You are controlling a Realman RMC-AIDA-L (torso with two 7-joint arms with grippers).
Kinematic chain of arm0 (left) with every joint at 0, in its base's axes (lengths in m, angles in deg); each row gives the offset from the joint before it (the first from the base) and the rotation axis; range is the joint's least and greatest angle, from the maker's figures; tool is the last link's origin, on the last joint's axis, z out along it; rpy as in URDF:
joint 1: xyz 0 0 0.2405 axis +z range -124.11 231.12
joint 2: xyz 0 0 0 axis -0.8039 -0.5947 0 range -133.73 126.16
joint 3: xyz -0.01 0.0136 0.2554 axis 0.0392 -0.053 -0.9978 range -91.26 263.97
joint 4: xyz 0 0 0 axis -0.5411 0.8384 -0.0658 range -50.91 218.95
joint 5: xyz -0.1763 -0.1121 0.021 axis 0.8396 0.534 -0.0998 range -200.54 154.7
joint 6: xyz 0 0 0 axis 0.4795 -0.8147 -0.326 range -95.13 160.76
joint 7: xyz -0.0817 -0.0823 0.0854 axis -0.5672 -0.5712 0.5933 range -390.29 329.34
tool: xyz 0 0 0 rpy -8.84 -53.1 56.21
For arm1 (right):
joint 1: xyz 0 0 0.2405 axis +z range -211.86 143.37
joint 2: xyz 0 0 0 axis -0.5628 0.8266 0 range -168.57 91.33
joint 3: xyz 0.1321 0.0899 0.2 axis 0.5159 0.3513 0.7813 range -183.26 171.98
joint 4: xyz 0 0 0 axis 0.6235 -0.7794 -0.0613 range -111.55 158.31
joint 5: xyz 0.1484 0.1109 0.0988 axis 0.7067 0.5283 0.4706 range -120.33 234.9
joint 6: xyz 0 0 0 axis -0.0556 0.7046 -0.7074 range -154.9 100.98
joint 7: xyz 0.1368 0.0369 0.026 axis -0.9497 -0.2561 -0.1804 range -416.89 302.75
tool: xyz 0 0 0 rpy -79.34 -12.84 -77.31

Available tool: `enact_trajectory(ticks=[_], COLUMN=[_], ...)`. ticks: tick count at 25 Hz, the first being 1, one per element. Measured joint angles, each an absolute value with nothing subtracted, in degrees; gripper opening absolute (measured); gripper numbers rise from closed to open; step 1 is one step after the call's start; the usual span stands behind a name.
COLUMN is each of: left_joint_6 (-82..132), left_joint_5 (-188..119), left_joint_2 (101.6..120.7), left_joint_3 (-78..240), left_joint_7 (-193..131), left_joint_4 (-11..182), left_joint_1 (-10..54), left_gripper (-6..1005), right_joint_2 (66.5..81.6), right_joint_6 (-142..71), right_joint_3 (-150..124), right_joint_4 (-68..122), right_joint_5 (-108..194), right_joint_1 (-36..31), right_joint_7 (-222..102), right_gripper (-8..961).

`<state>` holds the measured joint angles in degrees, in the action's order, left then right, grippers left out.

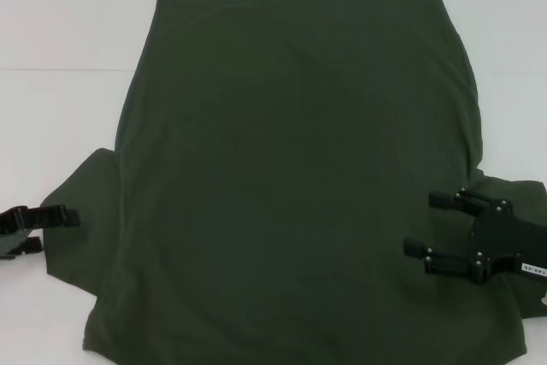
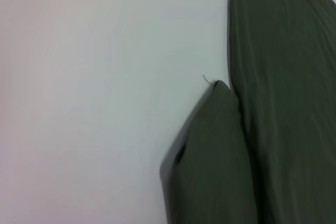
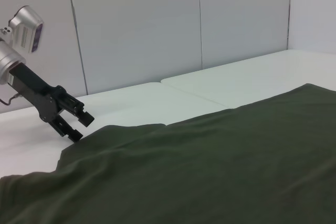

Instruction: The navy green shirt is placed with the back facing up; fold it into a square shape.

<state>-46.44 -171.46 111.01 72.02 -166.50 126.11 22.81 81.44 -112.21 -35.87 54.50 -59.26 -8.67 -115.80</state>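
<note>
We see the navy green shirt (image 1: 291, 177) spread flat on the table (image 1: 60, 32), reaching from the near edge to the far side, with one sleeve out toward the left gripper (image 1: 53, 230) and the other running under the right gripper (image 1: 432, 226). The left gripper sits at the tip of its sleeve (image 2: 210, 156), one finger over the cloth, with the shirt body to its right; in the right wrist view it is poised at that sleeve's far corner, fingers (image 3: 79, 120) parted. The right gripper hovers over the shirt's right side, fingers apart and pointing left across the body, most of the cloth lying to its left and beyond it
</note>
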Motion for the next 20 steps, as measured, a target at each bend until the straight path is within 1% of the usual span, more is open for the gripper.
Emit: enact_trajectory(ticks=[20], left_joint_6=[-46.14], left_joint_5=[-171.04], left_joint_2=[111.17], left_joint_3=[71.85], left_joint_7=[-166.26], left_joint_4=[125.12], left_joint_1=[22.74], left_gripper=[863], right_joint_2=[81.44], right_joint_6=[-112.14], right_joint_3=[-35.87], right_joint_4=[54.49], right_joint_5=[-59.25], right_joint_1=[-8.67], right_joint_7=[-115.61], right_gripper=[916])
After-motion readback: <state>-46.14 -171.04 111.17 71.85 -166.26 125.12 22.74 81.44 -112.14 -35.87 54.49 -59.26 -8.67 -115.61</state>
